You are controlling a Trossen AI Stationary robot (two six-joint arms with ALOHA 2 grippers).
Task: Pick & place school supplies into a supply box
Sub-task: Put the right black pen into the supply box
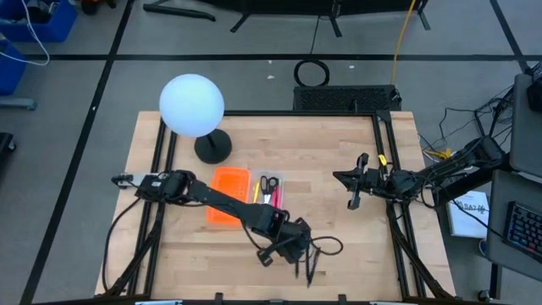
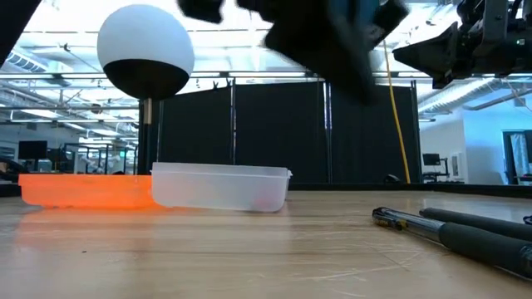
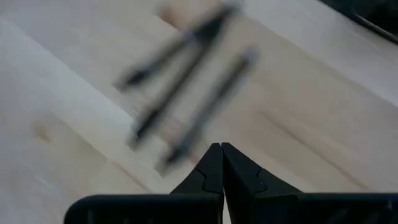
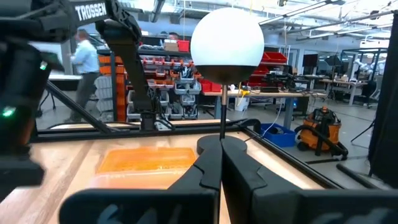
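**Left arm hovering over the last dark pens**

The left gripper (image 1: 298,254) is hanging at six o'clock on the table (image 1: 339,212), its fingers (image 3: 211,168) clenched on nothing, probably lining up over the dark pens (image 3: 180,106) lying below. The supply box (image 1: 269,191), at centre beside the orange tray (image 1: 229,196), is already holding scissors and pens. The right gripper (image 1: 354,202) is waiting at three o'clock, clenched empty.

place: robotics lab/workshop | evidence: parts-bin shelves (image 4: 180,68), shop vacuum (image 4: 320,130), workbenches
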